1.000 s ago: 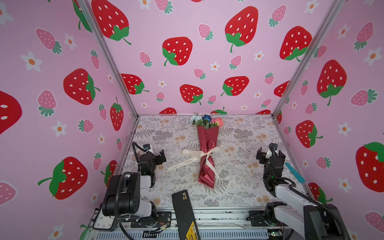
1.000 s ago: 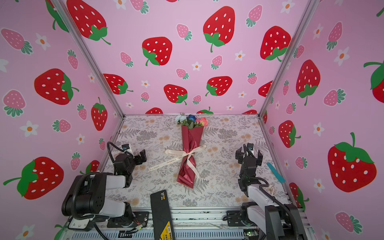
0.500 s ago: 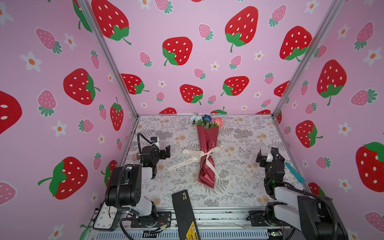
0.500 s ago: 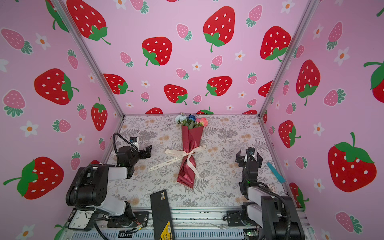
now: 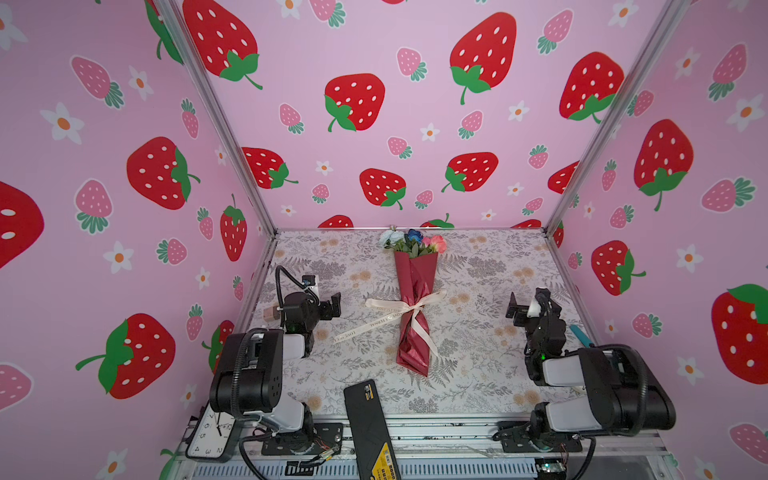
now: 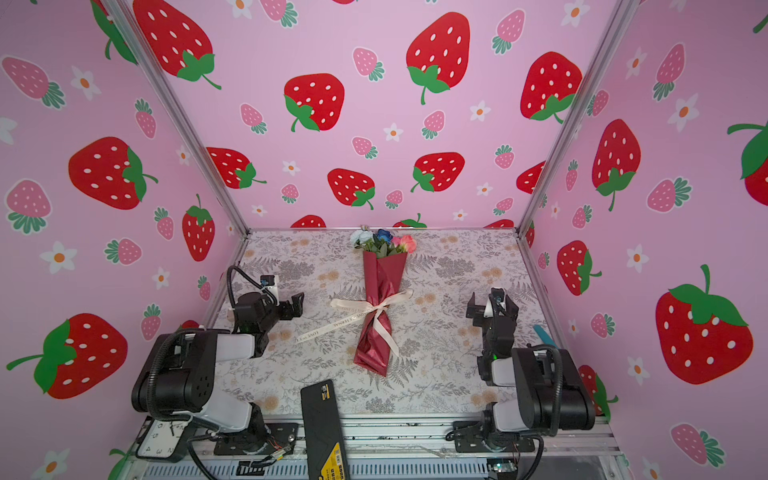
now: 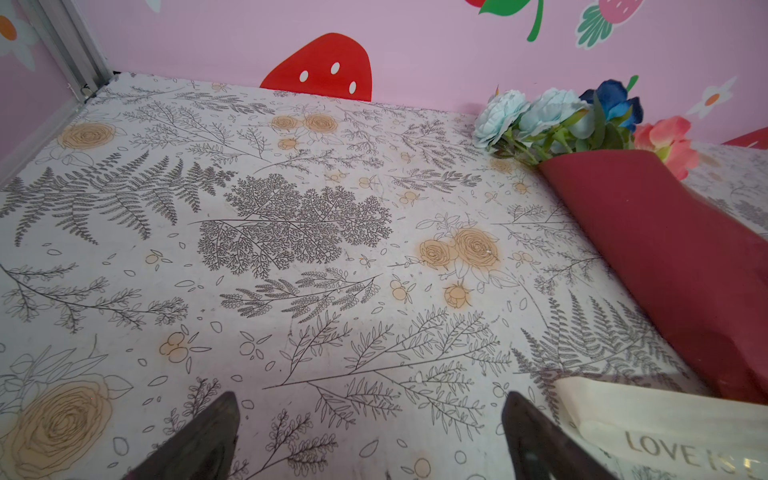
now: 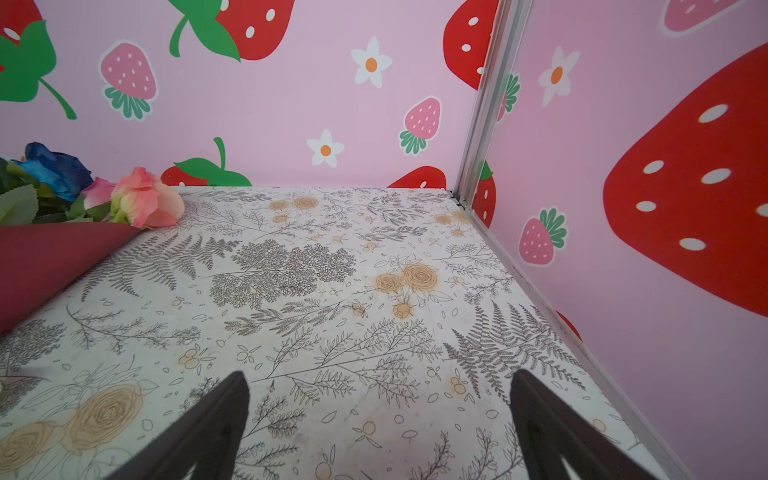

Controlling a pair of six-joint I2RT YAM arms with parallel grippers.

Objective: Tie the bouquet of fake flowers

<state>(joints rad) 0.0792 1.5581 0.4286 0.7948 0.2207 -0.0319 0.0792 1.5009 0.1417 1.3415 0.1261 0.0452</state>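
The bouquet of fake flowers (image 5: 415, 278) lies flat on the worktop (image 5: 478, 353), with the cream ribbon (image 5: 386, 306) crossed and knotted around its waist. The left pincer (image 5: 330, 306) sits near the bouquet's left side and the right pincer (image 5: 525, 308) well off to its right, both gaping wide, both empty. It looks like the bow is already tied and no pull remains. Each should stay clear of the ribbon, so the glossy wrap neither slides nor crumples.
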